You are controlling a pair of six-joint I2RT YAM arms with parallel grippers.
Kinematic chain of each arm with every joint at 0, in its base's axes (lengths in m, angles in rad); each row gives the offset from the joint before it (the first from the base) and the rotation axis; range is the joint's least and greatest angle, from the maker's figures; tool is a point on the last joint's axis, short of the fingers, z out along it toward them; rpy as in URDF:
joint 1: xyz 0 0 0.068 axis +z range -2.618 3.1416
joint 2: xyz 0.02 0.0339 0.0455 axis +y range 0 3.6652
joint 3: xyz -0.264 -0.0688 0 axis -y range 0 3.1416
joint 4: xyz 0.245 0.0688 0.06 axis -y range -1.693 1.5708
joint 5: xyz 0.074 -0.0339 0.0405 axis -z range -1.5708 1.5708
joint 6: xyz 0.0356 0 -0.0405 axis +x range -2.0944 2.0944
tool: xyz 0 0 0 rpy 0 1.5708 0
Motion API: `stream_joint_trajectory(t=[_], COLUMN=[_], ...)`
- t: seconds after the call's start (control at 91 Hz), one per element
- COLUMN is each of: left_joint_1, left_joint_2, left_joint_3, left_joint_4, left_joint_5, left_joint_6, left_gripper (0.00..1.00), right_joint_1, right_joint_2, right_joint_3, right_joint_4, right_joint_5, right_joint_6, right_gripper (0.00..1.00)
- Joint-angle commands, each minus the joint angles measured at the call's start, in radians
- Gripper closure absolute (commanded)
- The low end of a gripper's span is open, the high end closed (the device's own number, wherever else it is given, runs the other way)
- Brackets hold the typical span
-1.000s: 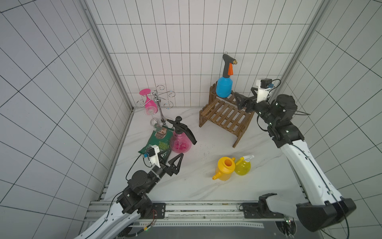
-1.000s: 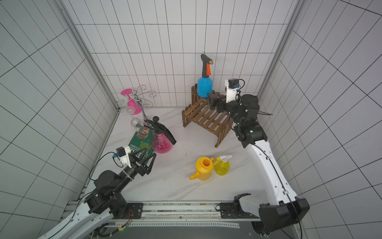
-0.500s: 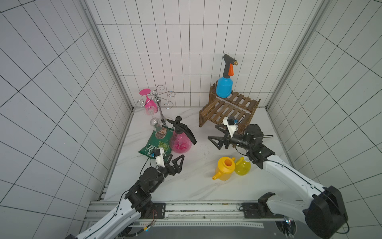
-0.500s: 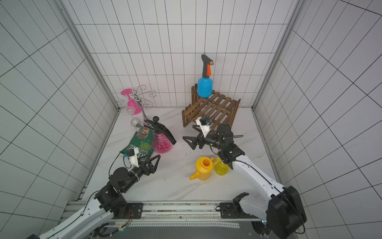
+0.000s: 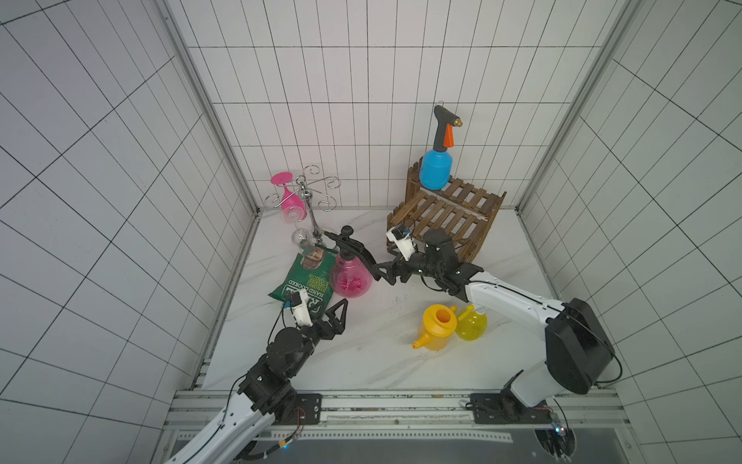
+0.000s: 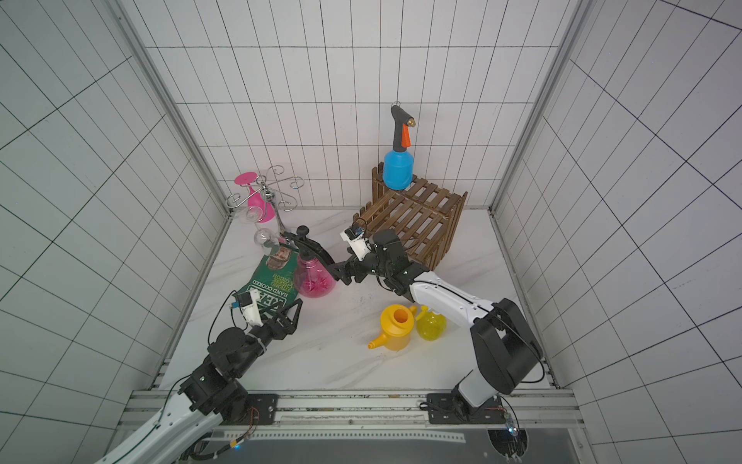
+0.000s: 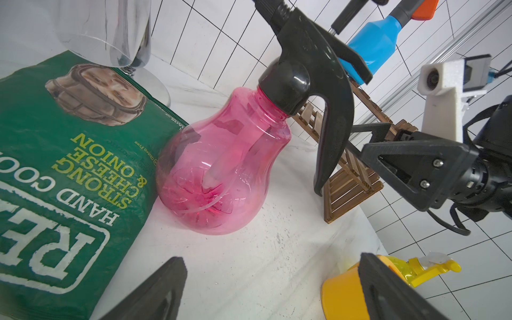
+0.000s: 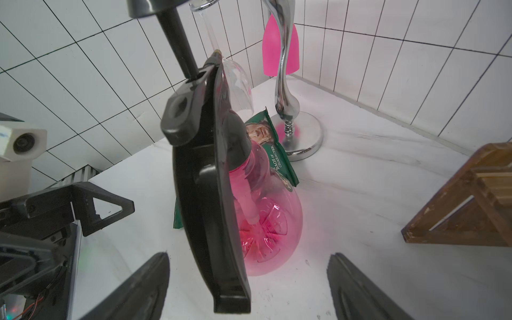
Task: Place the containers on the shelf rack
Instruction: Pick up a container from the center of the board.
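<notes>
Pink pump sprayer stood upright, black handle hanging between the right jaws, which were wide and empty. Left jaws wide too, farther off.

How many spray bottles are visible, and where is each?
3: the blue sprayer atop the shelf rack, the pink sprayer beside the crisp bag, the yellow sprayer beside the watering can.

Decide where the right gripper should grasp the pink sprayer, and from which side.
Probably the pink sprayer's black handle, from the shelf rack side: the narrow handle juts that way, between the open right gripper's fingers; the bulbous body looks too wide.
</notes>
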Motion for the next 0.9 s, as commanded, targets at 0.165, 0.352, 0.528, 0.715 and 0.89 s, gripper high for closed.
stream_joint_trajectory(t=[0.165, 0.352, 0.528, 0.715, 0.89], left_joint_1=[0.006, 0.006, 0.007, 0.007, 0.008], left_joint_2=[-0.033, -0.066, -0.08, -0.082, -0.086], left_joint_3=[0.0, 0.0, -0.003, -0.003, -0.001], left_joint_4=[-0.022, -0.038, -0.04, -0.04, -0.043], left_joint_5=[0.003, 0.002, 0.005, 0.004, 0.005], left_joint_6=[0.003, 0.005, 0.004, 0.003, 0.006], left_gripper=[0.02, 0.02, 0.02, 0.02, 0.02], right_joint_1=[0.042, 0.054, 0.06, 0.063, 0.068], right_joint_2=[0.128, 0.182, 0.19, 0.174, 0.131], right_joint_3=[0.135, 0.176, 0.183, 0.172, 0.141], right_joint_4=[0.011, 0.035, 0.054, 0.059, 0.067], right_joint_5=[0.016, 0.006, -0.022, -0.038, -0.048], right_joint_6=[0.031, 0.055, 0.042, 0.015, -0.008], right_gripper=[0.17, 0.31, 0.47, 0.63, 0.84])
